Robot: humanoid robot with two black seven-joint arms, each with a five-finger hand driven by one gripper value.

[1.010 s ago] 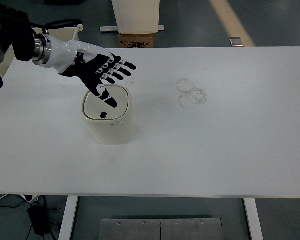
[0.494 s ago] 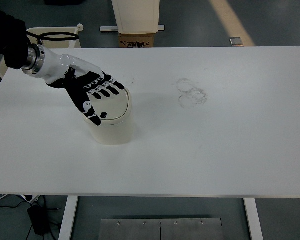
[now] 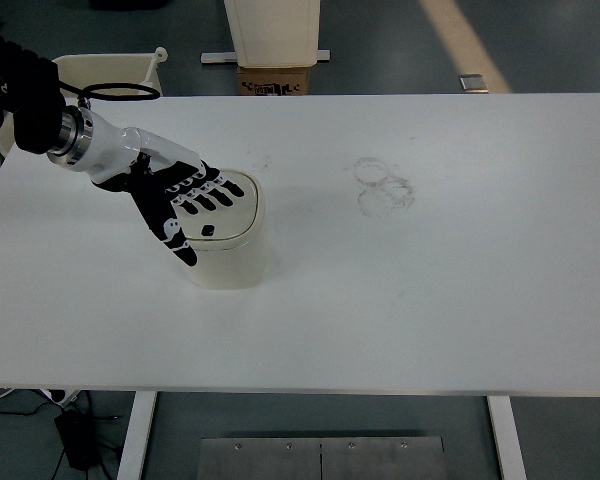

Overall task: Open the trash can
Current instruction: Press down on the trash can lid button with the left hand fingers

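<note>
The left hand [image 3: 185, 200] comes in from the upper left and lies flat on the top of the trash can [image 3: 223, 240], with its fingers [image 3: 216, 189] spread wide across the lid [image 3: 218, 208] and holding nothing. The thumb reaches down along the front left edge of the can. The lid looks closed, and a small dark button [image 3: 208, 232] shows near its front edge. The can stands on the left part of the white counter [image 3: 430, 300]. Faint ring marks [image 3: 383, 186] are on the counter, well apart to the right.
</note>
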